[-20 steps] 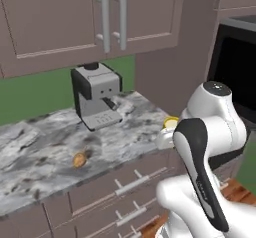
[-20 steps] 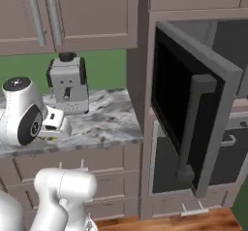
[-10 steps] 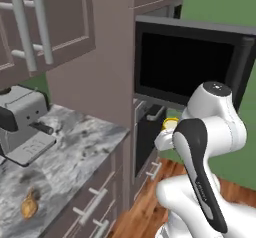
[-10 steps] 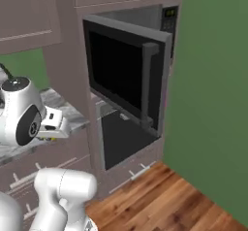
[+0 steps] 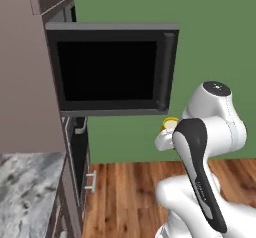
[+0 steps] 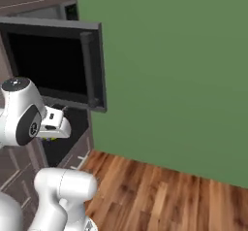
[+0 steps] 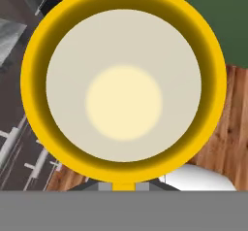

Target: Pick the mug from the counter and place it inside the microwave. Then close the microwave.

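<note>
Currently, you see the mug [image 7: 123, 87] carried aloft at the end of the arm, clear of the worktop [image 5: 25, 192]. Observe in the hand view that its yellow rim faces the camera and the pale interior is exposed. The jaws are pressed together on the mug at its lower edge. In the left base view, the mug appears as a yellow sliver by the white wrist, just below the corner of the microwave [image 5: 112, 69] door, which stands swung open against the green wall [image 6: 184, 70].
</note>
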You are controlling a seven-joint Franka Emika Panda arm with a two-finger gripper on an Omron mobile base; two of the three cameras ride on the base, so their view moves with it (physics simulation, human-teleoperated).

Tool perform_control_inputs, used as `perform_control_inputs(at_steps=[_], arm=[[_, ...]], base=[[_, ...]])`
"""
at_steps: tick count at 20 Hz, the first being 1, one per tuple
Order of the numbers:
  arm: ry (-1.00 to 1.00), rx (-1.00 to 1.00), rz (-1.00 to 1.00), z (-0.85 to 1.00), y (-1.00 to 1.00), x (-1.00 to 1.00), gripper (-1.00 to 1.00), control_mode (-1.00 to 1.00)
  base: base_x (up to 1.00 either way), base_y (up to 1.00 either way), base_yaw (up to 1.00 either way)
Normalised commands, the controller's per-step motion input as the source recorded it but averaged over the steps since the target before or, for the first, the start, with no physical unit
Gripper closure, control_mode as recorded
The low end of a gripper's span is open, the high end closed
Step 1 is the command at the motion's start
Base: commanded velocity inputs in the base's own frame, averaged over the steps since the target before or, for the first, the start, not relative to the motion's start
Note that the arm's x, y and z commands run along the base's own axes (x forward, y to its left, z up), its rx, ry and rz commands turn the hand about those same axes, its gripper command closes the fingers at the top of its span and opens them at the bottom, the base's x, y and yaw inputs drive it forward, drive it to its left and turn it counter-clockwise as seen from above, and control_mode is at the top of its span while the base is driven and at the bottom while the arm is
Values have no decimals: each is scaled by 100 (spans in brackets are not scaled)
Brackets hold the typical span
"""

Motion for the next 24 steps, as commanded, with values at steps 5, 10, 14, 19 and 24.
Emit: perform_control_inputs(at_steps=[5, 10, 14, 19, 24], arm=[[0, 0, 0, 0, 0, 0, 100, 100], [0, 0, 0, 0, 0, 0, 100, 100], [0, 0, 0, 0, 0, 0, 100, 100], [0, 0, 0, 0, 0, 0, 100, 100], [0, 0, 0, 0, 0, 0, 100, 100]], base=[[-9, -18, -77], [-11, -35, -63], [63, -36, -22], [88, -59, 0], [70, -72, 14]])
